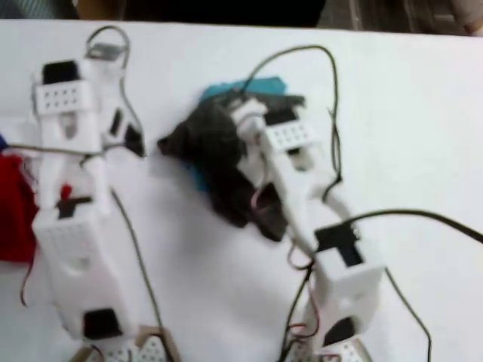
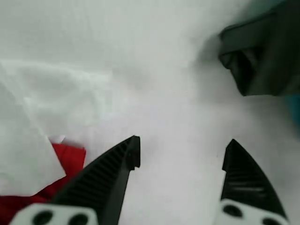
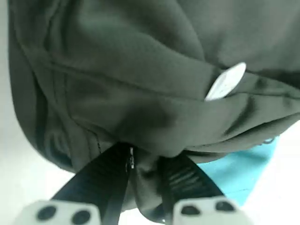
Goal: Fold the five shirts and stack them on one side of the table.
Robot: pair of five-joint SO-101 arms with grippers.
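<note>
A crumpled black shirt (image 1: 211, 154) lies in the middle of the table, partly over a teal shirt (image 1: 260, 85). My right gripper (image 3: 147, 168) is shut on a fold of the black shirt (image 3: 140, 84), whose white label (image 3: 227, 80) shows, with the teal shirt (image 3: 239, 173) beneath. From above, the right gripper (image 1: 240, 115) sits over the shirt's right side. My left gripper (image 2: 183, 152) hangs open over bare table, with nothing between its fingers. A red shirt (image 2: 65, 159) and a white cloth (image 2: 42, 98) lie beside it, the black shirt (image 2: 262, 51) farther off.
The red shirt (image 1: 15, 207) rests at the table's left edge beside the left arm (image 1: 68, 226). Cables (image 1: 332, 98) loop over the table around the right arm. Bare table (image 1: 407, 113) stretches to the right and at the front middle.
</note>
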